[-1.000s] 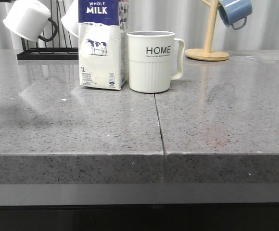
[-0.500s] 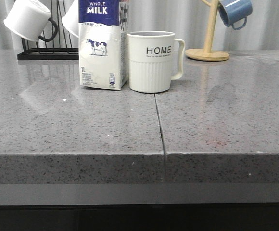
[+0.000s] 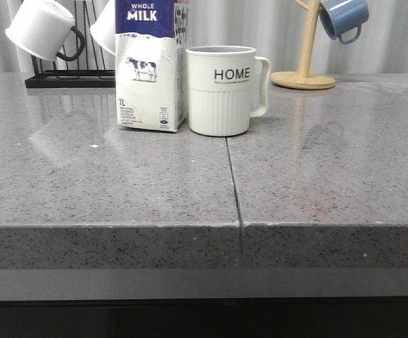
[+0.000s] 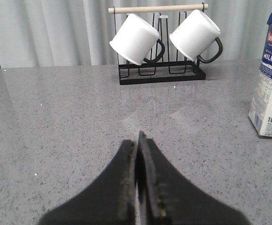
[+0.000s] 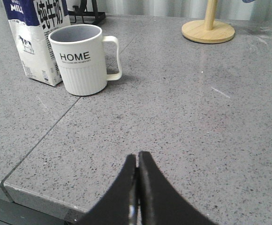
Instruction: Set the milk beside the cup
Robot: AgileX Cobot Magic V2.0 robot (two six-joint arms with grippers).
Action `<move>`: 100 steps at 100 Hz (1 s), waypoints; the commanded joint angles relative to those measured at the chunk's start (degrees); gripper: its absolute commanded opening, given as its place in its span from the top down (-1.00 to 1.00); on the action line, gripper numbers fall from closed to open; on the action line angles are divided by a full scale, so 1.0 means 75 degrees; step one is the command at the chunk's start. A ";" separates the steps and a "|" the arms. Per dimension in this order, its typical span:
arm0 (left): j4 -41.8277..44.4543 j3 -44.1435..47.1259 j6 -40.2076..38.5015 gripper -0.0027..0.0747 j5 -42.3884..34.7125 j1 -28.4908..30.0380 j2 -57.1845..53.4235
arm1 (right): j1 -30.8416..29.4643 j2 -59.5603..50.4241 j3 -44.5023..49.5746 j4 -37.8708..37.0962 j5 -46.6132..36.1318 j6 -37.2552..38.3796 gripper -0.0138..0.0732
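The milk carton [image 3: 151, 67] stands upright on the grey stone counter, white with a dark blue top and a cow picture. The cream "HOME" cup [image 3: 220, 90] stands right beside it on its right, handle to the right, almost touching. Both also show in the right wrist view, the milk [image 5: 35, 37] and the cup [image 5: 79, 58]. The carton's edge shows in the left wrist view [image 4: 271, 79]. My left gripper [image 4: 137, 138] is shut and empty above bare counter. My right gripper [image 5: 137, 157] is shut and empty near the counter's front edge. Neither gripper shows in the front view.
A black rack [image 3: 70, 79] holding two white mugs with black handles [image 4: 136, 38] stands at the back left. A wooden mug tree [image 3: 304, 74] with a blue mug [image 3: 343, 17] stands at the back right. A seam [image 3: 233, 183] runs through the counter.
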 commanded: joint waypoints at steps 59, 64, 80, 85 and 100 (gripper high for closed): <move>0.1241 0.1740 -0.1525 0.99 -0.0735 0.0041 -0.1987 | -0.0006 0.0031 -0.0191 -0.0032 -0.0556 -0.0051 0.72; 0.1241 0.1983 -0.1525 0.99 -0.0735 0.0041 -0.2248 | -0.0006 0.0031 -0.0191 -0.0032 -0.0556 -0.0051 0.72; 0.1241 0.2306 -0.1509 0.99 -0.0437 0.0041 -0.2592 | -0.0006 0.0029 -0.0191 -0.0032 -0.0550 -0.0051 0.72; 0.1241 0.2328 -0.1491 0.99 -0.0416 0.0041 -0.2607 | -0.0006 0.0029 -0.0191 -0.0032 -0.0550 -0.0051 0.72; 0.1259 0.2328 -0.1335 0.99 -0.0402 0.0041 -0.2607 | -0.0006 0.0029 -0.0191 -0.0032 -0.0557 -0.0051 0.72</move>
